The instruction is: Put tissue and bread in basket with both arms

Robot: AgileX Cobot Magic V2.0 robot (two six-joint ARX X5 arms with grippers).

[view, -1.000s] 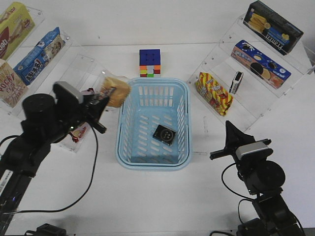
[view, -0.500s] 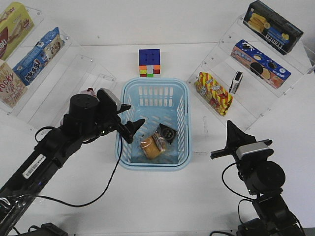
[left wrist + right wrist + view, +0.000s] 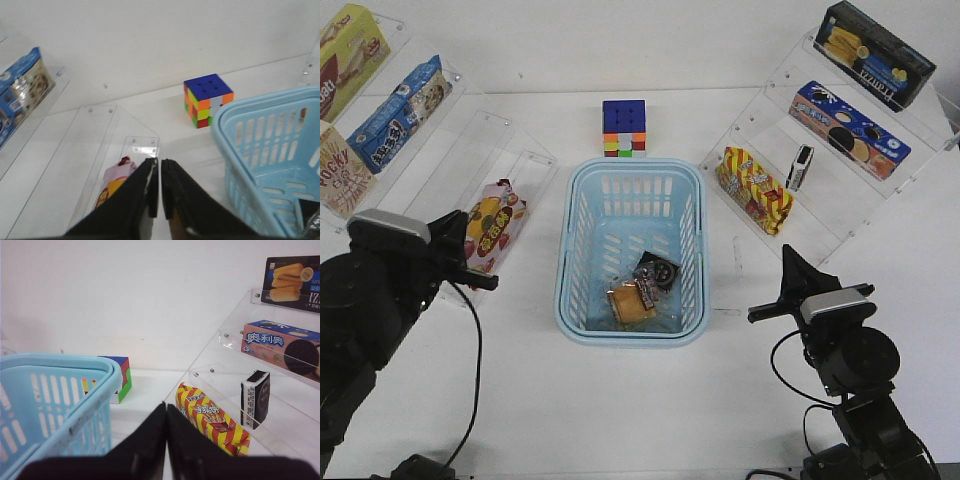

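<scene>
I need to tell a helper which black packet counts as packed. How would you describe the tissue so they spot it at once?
Find the light blue basket in the middle of the table. Inside, at its near end, the tissue is the flat black packet with a pale round emblem, touching the bread. Its twin packet stands on the right shelf instead.

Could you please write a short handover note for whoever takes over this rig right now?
Left pincer: shut, empty, back at the left shelf side.
Right pincer: shut, empty, parked right of the basket.
Tissue lies inside the basket, near its front right.
Bread lies inside too, beside the tissue, apparently touching it.
Done: both items are in the basket.
Left: nothing apparent; just confirm both arms are parked.
</scene>
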